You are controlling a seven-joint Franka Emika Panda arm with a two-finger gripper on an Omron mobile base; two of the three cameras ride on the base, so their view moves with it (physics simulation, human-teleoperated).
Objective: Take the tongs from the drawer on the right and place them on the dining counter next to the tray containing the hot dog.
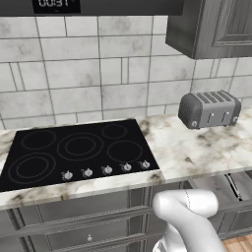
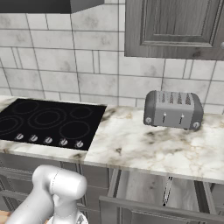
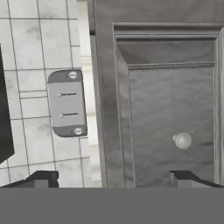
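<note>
Marble worktop (image 2: 144, 148) (toaster (image 2: 173, 110) aboard)

Glossy white rounded arm (image 1: 189, 216), dark fingers (image 3: 43, 178)

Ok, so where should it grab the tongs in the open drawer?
Probably mid-length, pinching across both narrow arms of the tongs and coming straight down from above: they seem to lie flat in the drawer, running front to back.
</note>
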